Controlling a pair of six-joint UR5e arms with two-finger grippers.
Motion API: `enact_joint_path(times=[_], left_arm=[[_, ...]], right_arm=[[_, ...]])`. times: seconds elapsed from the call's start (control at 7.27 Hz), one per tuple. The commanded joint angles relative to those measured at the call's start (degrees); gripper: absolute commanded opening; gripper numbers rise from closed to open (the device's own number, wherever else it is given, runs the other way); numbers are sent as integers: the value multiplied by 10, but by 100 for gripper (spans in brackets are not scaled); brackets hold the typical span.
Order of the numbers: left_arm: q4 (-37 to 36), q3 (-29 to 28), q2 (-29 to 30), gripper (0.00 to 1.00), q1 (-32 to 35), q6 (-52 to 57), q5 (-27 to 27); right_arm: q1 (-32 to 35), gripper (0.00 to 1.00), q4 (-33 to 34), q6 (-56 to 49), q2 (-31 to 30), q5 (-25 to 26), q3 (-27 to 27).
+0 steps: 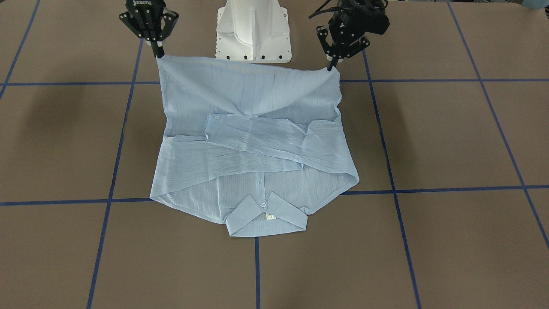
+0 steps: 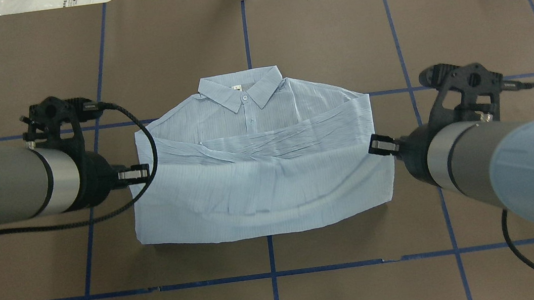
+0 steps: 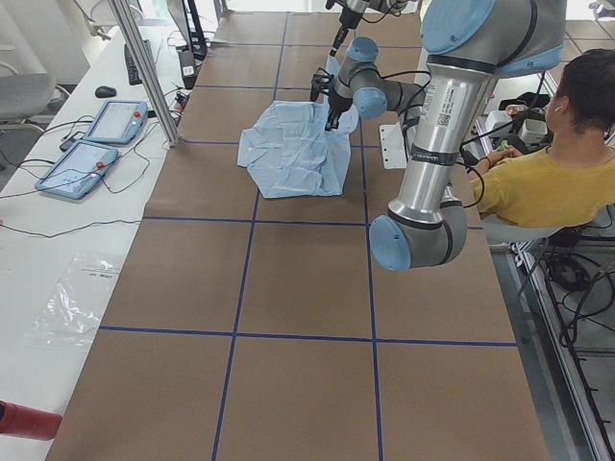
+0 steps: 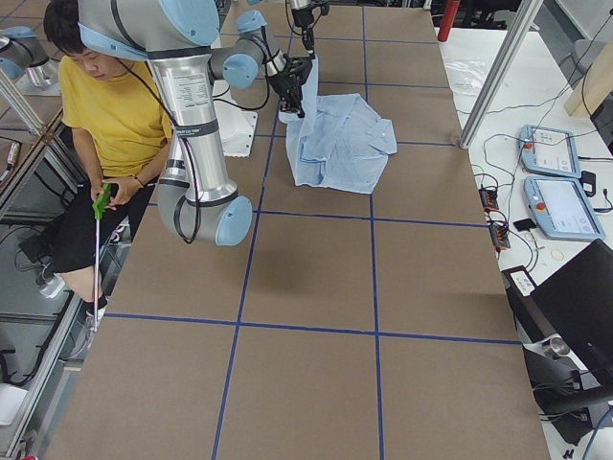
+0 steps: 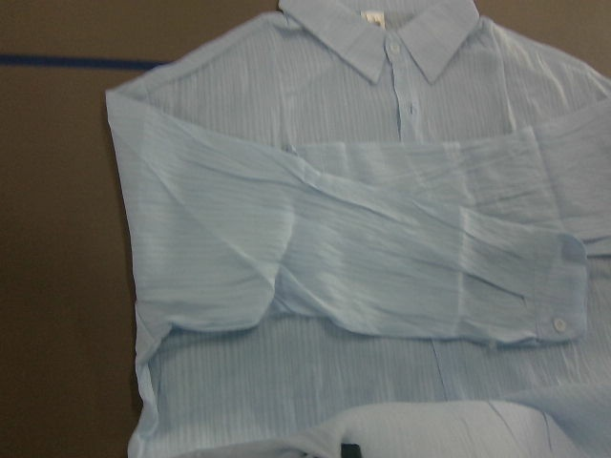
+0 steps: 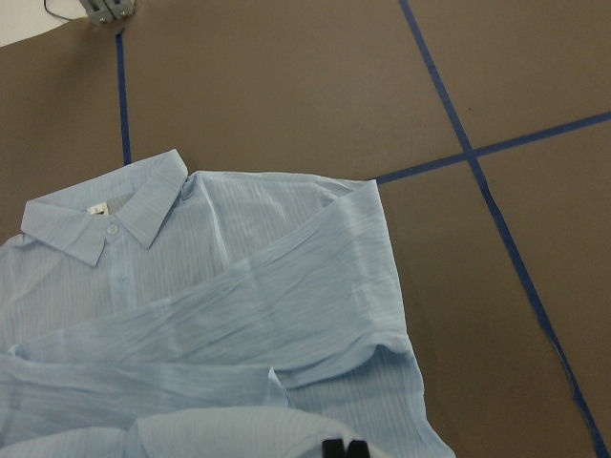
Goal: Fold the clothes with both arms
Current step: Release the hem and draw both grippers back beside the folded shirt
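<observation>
Light-blue and faintly pinstriped, the shirt (image 1: 253, 148) is lying front-up at the centre of the brown table (image 1: 450, 137). Its collar (image 1: 283, 216) is pointing toward the lower edge of the front-facing frame, with the white neck label (image 1: 270, 216) showing just inside. Both sleeves (image 1: 266, 136) are lying folded across the chest, one buttoned cuff (image 1: 215, 118) resting left of centre. The hem (image 1: 244, 64) is being held raised off the table in the upper part of the frame, sagging slightly between its two corners. At upper left, the right gripper (image 1: 159, 54) is pinching one hem corner, jaws closed on the cloth. At upper right, the left gripper (image 1: 332, 67) is clamping the other corner likewise. A white pedestal (image 1: 253, 30) is standing at top centre between them. Blue tape lines (image 1: 429, 189) are dividing the table into squares. In the left side view, a person in a yellow top (image 3: 533, 182) is sitting at the right edge.
</observation>
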State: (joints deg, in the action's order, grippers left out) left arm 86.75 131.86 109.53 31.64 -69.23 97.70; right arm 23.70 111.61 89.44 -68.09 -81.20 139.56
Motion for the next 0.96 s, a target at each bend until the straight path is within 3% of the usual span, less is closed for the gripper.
enact_joint_path(times=[0.0, 0.28, 0.55, 0.83], left_arm=[[6, -92, 57, 0, 47, 16, -36], [77, -181, 68, 0, 51, 17, -54], [166, -287, 70, 0, 50, 17, -104], [274, -388, 70, 0, 50, 16, -107]], right_arm=[[74, 0, -56, -30, 43, -3, -122], [100, 0, -206, -45, 44, 0, -259], [121, 0, -267, -79, 44, 1, -345], [121, 0, -321, -83, 46, 1, -434]])
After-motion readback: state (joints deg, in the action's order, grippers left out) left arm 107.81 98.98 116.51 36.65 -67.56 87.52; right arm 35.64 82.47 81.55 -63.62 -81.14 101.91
